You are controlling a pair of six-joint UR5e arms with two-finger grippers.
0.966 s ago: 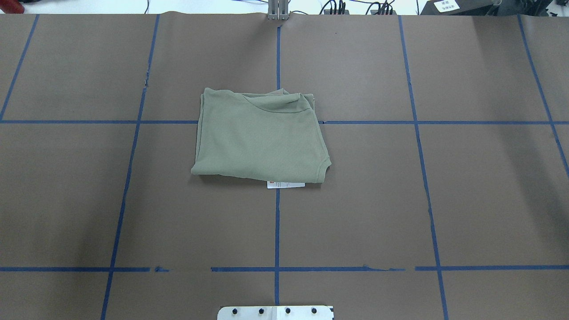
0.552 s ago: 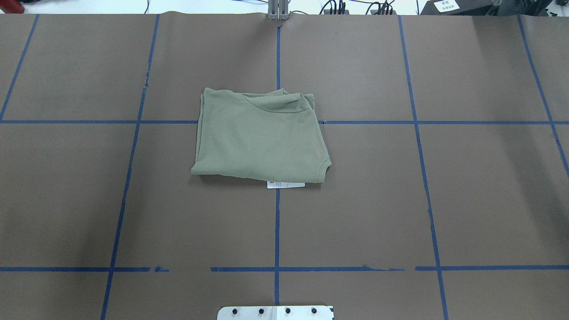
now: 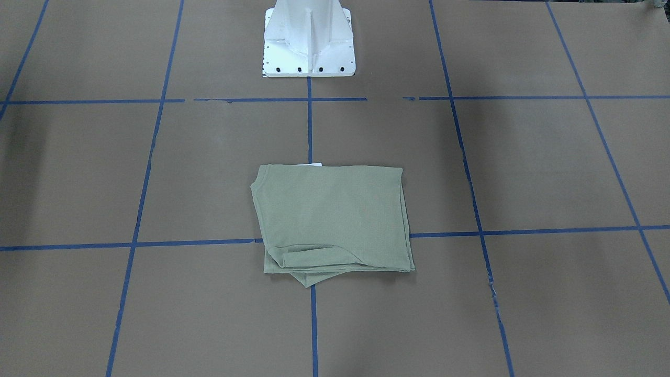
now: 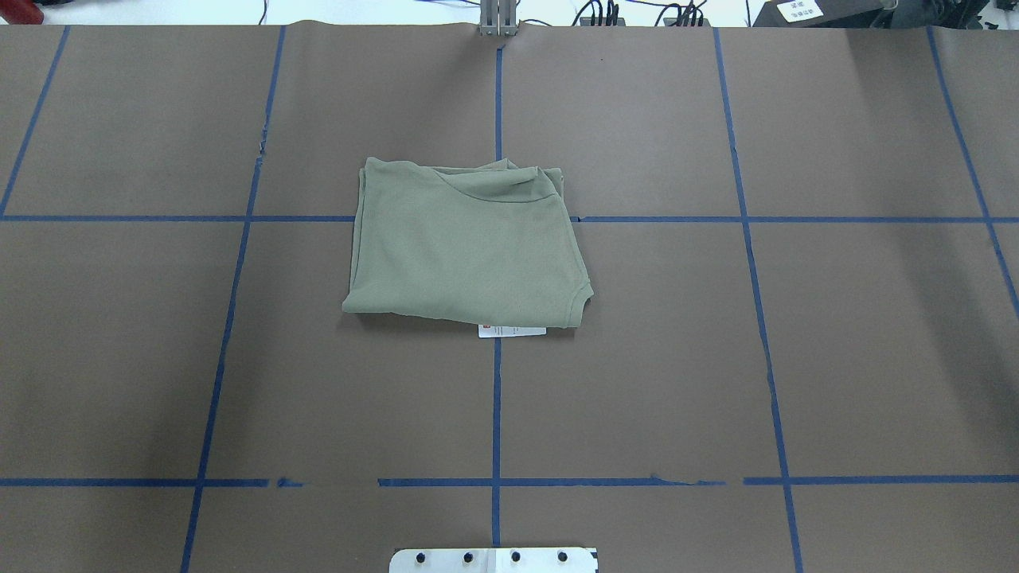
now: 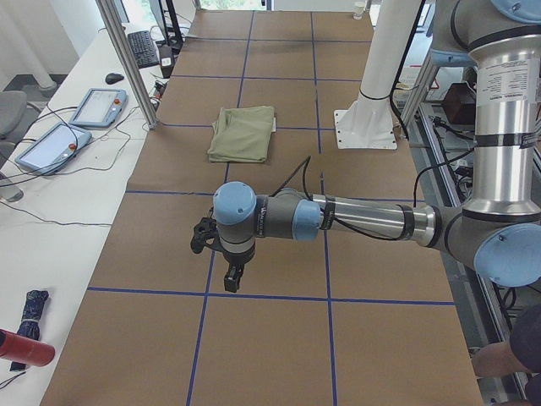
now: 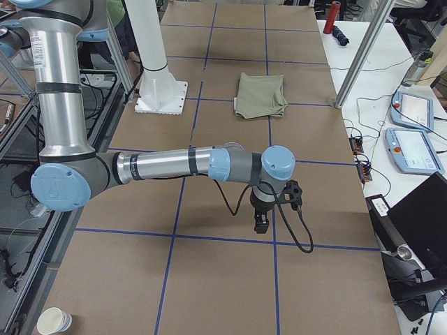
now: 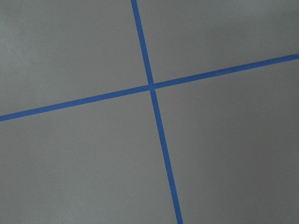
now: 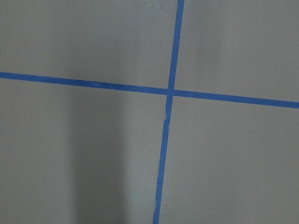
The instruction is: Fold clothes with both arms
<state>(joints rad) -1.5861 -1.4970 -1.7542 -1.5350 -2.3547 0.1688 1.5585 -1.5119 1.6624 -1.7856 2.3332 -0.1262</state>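
shirt folded flat mid-table, arms well apart.

No legible text; white tag under shirt, print too small.

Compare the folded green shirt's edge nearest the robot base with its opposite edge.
On the shirt, the near edge runs as one fairly clean line, while the far edge is uneven, with lower layers poking out. A white label sticks out from under the near edge; none shows at the far edge. Both edges lie flat on the table.
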